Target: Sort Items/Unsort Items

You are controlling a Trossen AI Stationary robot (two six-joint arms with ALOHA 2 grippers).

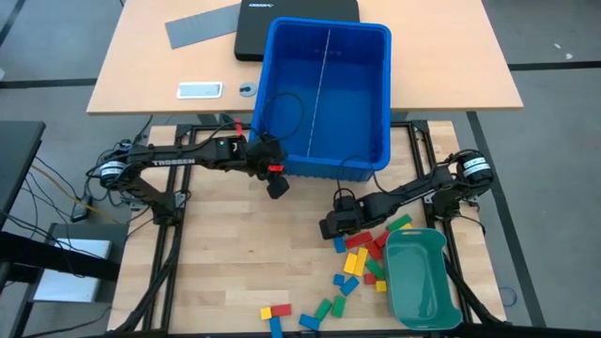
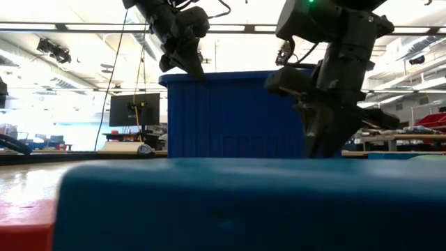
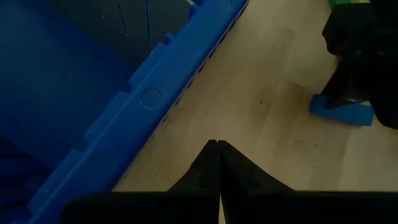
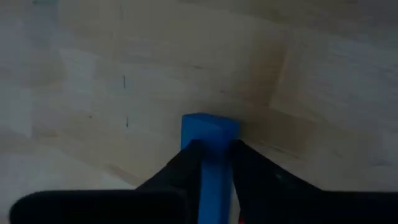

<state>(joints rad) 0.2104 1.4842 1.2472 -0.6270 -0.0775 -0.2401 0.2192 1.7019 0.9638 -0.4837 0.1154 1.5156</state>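
Right tool (image 4: 214, 155) has its two dark fingers on either side of a blue block (image 4: 208, 134) lying on the wooden tabletop (image 1: 235, 253), grasping it at the edge of the scatter of items. Left tool (image 3: 217, 155) hangs clenched and empty beside the front wall of the big blue bin (image 1: 329, 94), waiting.

Starting from the largest: the blue bin stands at the far side of the tabletop, apparently empty apart from a thin divider line. A teal tray (image 1: 418, 277) lies near the right front corner, nothing visible inside it. Between tray and centre lie the loose blocks (image 1: 362, 263) in red, yellow, green and blue, with a few more (image 1: 277, 314) near the front edge.

To do this placement well, I judge the fingers should set the block down on the tabletop before opening, then rise straight up so neighbouring blocks are not dragged.
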